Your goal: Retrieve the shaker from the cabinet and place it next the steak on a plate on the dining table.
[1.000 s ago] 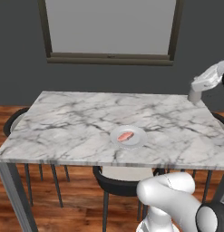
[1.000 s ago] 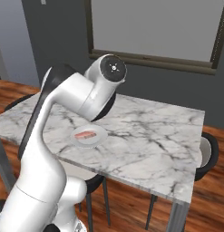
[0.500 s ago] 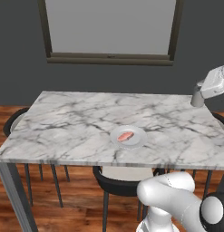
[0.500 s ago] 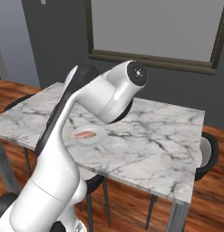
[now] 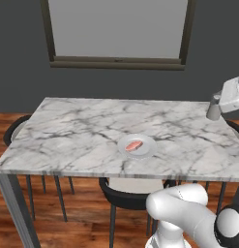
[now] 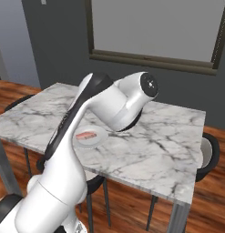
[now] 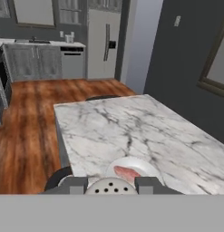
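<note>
Item: shaker (image 7: 110,186), perforated cap up, clamped between the fingers (image 7: 74,185), above the desk's (image 5: 82,131) right end.
Item: plate (image 5: 148,149) on the desk, holding one steak (image 5: 134,145).
Change: arm swung farther right; plate unmoved.

Flat, even rendered light, soft shadows, no glare, slightly coarse.
</note>
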